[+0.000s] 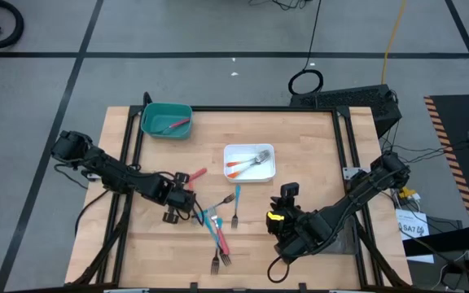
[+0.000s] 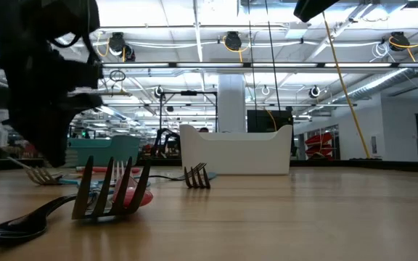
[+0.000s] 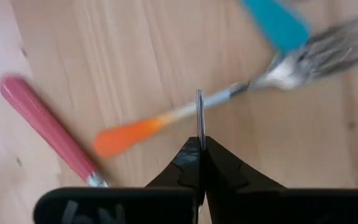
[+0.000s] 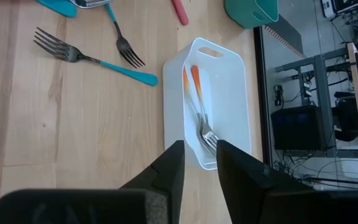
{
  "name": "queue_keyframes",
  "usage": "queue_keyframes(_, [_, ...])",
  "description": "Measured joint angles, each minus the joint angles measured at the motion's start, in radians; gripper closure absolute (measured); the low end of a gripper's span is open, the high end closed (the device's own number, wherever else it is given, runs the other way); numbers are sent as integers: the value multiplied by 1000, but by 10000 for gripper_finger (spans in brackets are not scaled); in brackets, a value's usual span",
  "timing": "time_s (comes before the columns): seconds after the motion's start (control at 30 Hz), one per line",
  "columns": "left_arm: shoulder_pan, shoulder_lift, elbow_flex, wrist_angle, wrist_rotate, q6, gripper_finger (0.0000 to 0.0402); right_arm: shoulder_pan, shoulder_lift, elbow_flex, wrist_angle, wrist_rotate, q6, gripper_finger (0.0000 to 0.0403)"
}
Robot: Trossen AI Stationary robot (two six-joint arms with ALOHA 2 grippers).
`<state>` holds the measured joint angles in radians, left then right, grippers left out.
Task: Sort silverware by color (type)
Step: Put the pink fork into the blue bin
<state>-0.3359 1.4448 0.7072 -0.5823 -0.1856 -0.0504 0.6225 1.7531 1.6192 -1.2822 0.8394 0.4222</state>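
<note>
Two tools: from above, left tool (image 1: 174, 210) sits by the loose forks (image 1: 218, 232) on the bench (image 1: 316, 163); right tool (image 1: 282, 229) waits farther right. Left wrist: clenched on a thin metal utensil, orange fork (image 3: 185, 115) crosswise just beyond its tips. Right wrist: tool parted, empty.

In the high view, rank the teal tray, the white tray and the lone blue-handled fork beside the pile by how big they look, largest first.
1. Teal tray and white tray: they look about alike from above, so no ranking between them.
2. Lone blue-handled fork: clearly smallest, a thin sliver.
</note>
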Motion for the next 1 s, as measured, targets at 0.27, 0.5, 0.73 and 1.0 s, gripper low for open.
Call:
queue_keyframes(0.27, [-23, 0, 116, 31, -1, 106, 392, -2, 0, 0, 0, 2, 0, 314])
queue_keyframes(0.5, [-63, -34, 220, 142, 35, 277, 392, -2, -2, -24, 64, 28, -52, 314])
queue_keyframes(0.73, [-115, -35, 301, 305, 152, 422, 392, -17, -2, -116, 295, 23, -254, 314])
queue_keyframes(1.0, [-158, -36, 305, 498, 362, 580, 393, -64, -2, -145, 599, -155, -461, 314])
